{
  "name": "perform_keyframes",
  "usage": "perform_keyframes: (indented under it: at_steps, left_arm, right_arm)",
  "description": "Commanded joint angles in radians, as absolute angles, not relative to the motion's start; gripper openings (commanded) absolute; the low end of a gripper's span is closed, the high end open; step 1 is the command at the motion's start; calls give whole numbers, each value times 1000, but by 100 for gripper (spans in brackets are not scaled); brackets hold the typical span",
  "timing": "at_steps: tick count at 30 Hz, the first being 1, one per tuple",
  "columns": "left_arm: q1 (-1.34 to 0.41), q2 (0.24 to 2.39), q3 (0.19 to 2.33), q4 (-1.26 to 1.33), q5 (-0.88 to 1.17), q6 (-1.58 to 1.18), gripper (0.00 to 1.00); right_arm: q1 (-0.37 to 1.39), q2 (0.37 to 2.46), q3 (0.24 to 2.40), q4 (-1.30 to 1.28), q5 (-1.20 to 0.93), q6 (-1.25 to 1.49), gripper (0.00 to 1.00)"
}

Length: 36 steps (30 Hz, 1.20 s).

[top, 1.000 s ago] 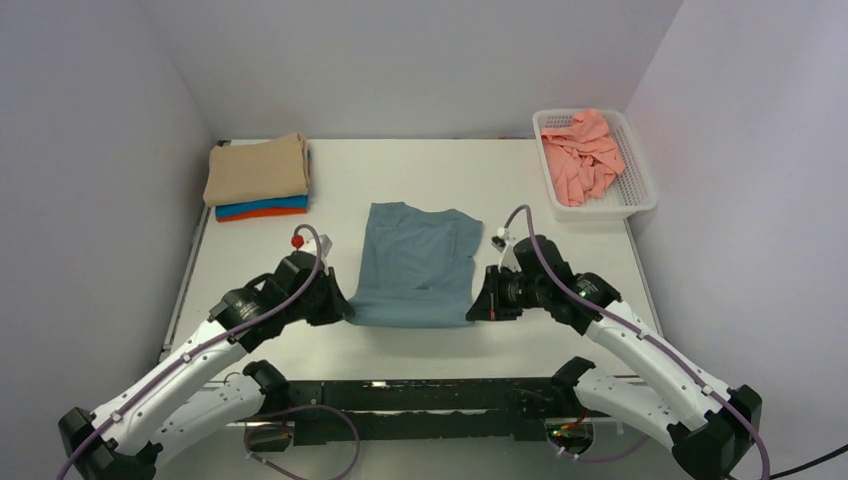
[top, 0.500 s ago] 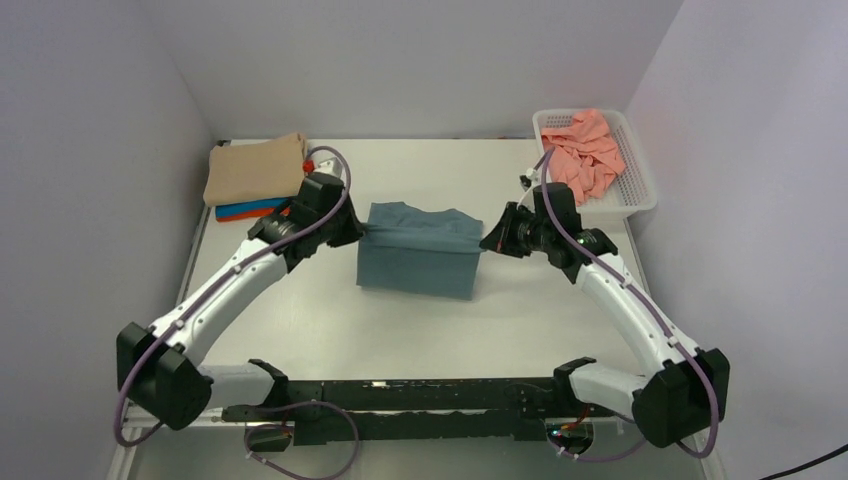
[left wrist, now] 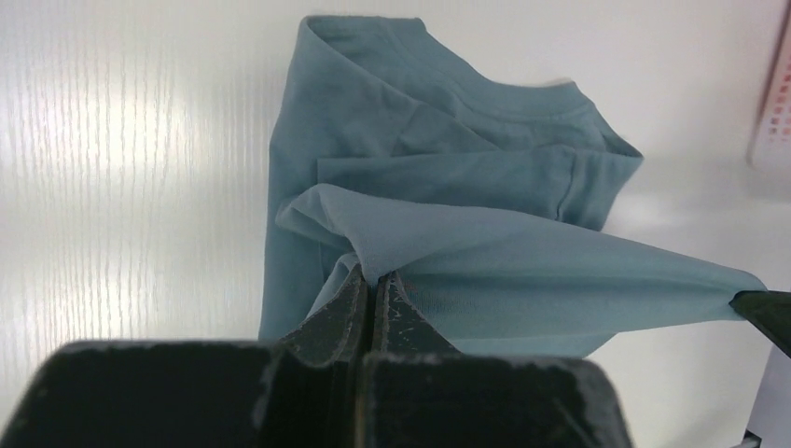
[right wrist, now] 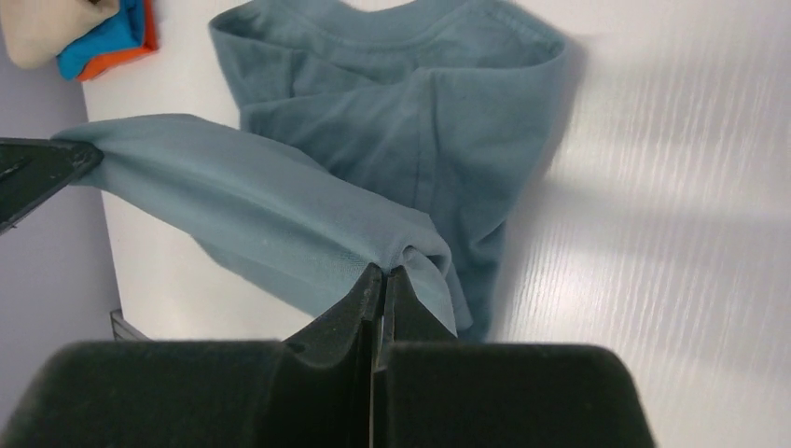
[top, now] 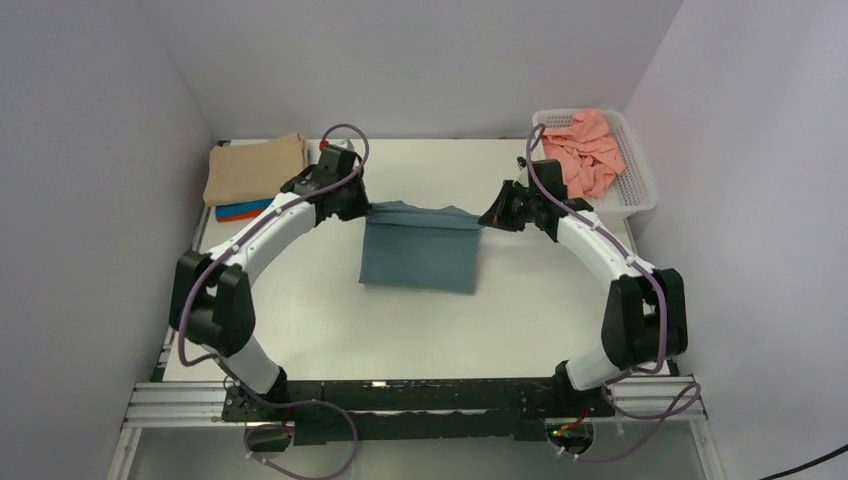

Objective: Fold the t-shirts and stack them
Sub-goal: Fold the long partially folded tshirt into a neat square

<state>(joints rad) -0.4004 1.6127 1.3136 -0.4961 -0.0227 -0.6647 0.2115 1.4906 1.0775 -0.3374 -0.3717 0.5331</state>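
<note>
Over table (top: 300,320), I'm pinching teal tee (top: 420,262) by corners; left gripper (top: 367,210), right gripper (top: 486,219) both clamping limp, light, sagging cloth.

We log teal-grey tee (top: 420,258) in black left pincer (top: 368,212); beside it tan tee (top: 255,168), blue tee (right wrist: 103,42), orange tee (right wrist: 121,58); salmon tee (top: 585,150) near right pincer (top: 484,220).

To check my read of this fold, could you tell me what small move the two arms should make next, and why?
Probably lower both grippers and open them. The left gripper and right gripper are each shut on a corner of the teal-grey t-shirt, holding its lifted edge taut above the collar end, so the half-fold seems only to need laying down.
</note>
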Motion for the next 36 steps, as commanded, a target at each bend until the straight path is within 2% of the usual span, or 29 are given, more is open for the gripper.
perform_keyframes:
  at_steps: [1, 10, 12, 14, 16, 17, 18, 19, 21, 22, 23, 26, 30, 33, 36]
  left_arm:
    - [-352, 1695, 1403, -495, -77, -617, 0]
    - [-311, 1913, 1526, -458, -19, -624, 0]
    - [-302, 1963, 1562, -453, -10, -623, 7]
    - [-294, 2011, 1597, -434, 26, -623, 21]
    - [-288, 2046, 1630, -413, 62, -619, 34]
    - [-286, 2056, 1646, -399, 76, -616, 46]
    - [-284, 2066, 1669, -403, 85, -613, 57]
    - [-284, 2067, 1693, -412, 95, -606, 69]
    - [-284, 2045, 1714, -417, 112, -592, 86]
    - [-285, 2024, 1700, -397, 130, -585, 94]
    - [-286, 1995, 1661, -361, 155, -577, 99]
    - [-291, 1921, 1577, -279, 277, -564, 99]
    - [-314, 1912, 1534, -199, 473, -532, 100]
    - [-330, 1970, 1570, -214, 536, -530, 99]
    - [-332, 2045, 1626, -255, 522, -527, 99]
  right_arm:
    - [174, 1579, 1155, -259, -324, 504, 0]
    - [158, 1773, 1245, -179, -283, 491, 0]
    - [158, 1825, 1265, -159, -265, 493, 0]
    - [157, 1869, 1282, -118, -251, 489, 0]
    - [153, 1920, 1323, -87, -237, 468, 8]
    - [153, 1949, 1361, -80, -225, 453, 14]
    - [152, 1978, 1407, -101, -214, 437, 31]
    - [152, 2001, 1469, -138, -211, 416, 60]
    - [156, 2012, 1550, -208, -204, 393, 80]
    - [159, 1994, 1551, -217, -203, 388, 96]
    - [163, 1968, 1526, -214, -200, 389, 99]
    - [174, 1848, 1392, -155, -233, 419, 100]
    - [199, 1753, 1202, 24, -502, 518, 100]
    - [223, 1764, 1145, 156, -634, 608, 100]
    - [227, 1827, 1187, 146, -637, 627, 100]
